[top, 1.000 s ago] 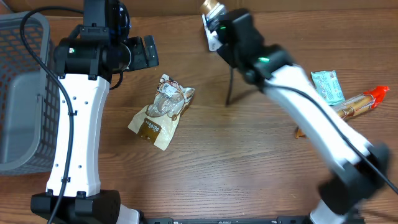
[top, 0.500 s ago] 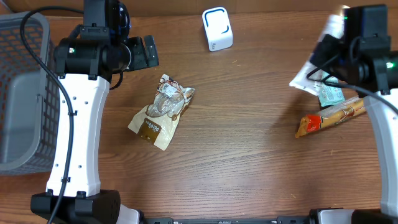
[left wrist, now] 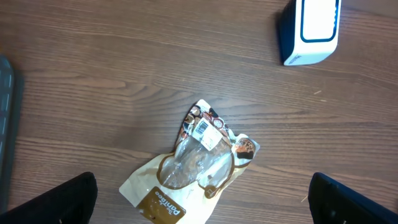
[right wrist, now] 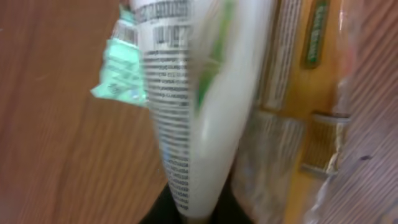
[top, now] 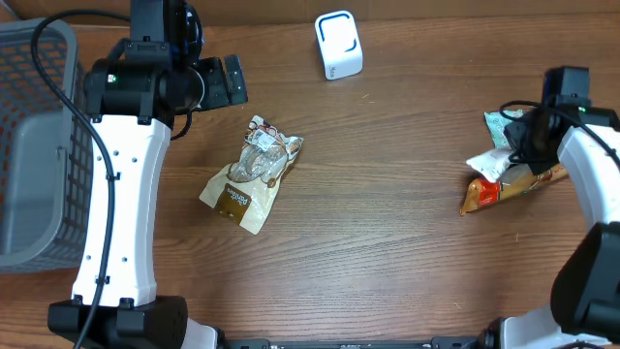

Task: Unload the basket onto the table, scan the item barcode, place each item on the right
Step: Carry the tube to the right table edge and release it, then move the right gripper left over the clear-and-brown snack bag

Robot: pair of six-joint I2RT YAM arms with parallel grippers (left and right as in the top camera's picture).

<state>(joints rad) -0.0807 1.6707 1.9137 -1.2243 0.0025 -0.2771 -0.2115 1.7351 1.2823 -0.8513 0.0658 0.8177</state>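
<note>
White packet [top: 487,161] with fine print sat at the right gripper [top: 513,155], near the table's [top: 387,252] right edge. It hung over the end of an orange-brown bar [top: 481,194] and just beside a green sachet [top: 496,124]. From the right wrist, the packet rose out of the dark jaws at the bottom edge and filled the middle of the view. The bar's wrapper lay behind it on one side and the sachet's corner on the other. That picture was blurred, so I could not tell whether the jaws pinched the packet or only stood around it.

The scanner [top: 338,44], white with a blue outline, stood at the far edge of the table, well apart from the packet.

The left gripper [top: 211,83] hung over the table's far left part with its jaws wide apart. Its fingers [left wrist: 62,202] showed at the two bottom corners of the wrist view, with nothing between them. Below it lay a clear-windowed snack pouch [top: 252,174], flat on the wood. A grey basket [top: 29,145] stood at the left edge.
</note>
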